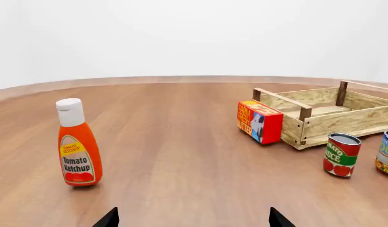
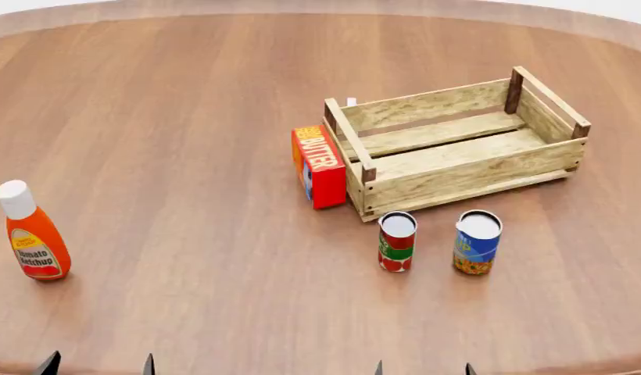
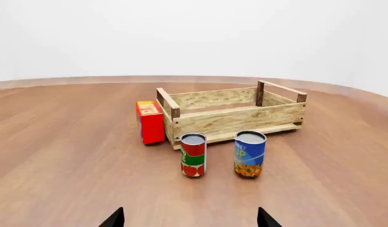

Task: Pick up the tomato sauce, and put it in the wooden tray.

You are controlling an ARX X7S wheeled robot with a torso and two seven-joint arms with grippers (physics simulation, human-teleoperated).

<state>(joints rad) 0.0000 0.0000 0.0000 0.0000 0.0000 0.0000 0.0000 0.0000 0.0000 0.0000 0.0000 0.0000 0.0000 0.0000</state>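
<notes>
The tomato sauce (image 2: pixel 397 241) is a small can with a red and green label, upright on the table just in front of the wooden tray (image 2: pixel 458 170). It also shows in the right wrist view (image 3: pixel 193 155) and the left wrist view (image 1: pixel 341 154). The tray (image 3: pixel 232 118) is a light slatted crate and holds nothing. My left gripper (image 2: pixel 98 366) and right gripper (image 2: pixel 422 369) are at the near table edge, both open and empty, well short of the can. Only the dark fingertips (image 1: pixel 107 218) (image 3: pixel 263 218) show.
A blue-and-yellow can (image 2: pixel 476 241) stands right of the tomato sauce. A red butter box (image 2: pixel 318 166) stands against the tray's left end. An orange ketchup bottle (image 2: pixel 30 233) stands far left. All are on a round wooden table (image 2: pixel 195 117).
</notes>
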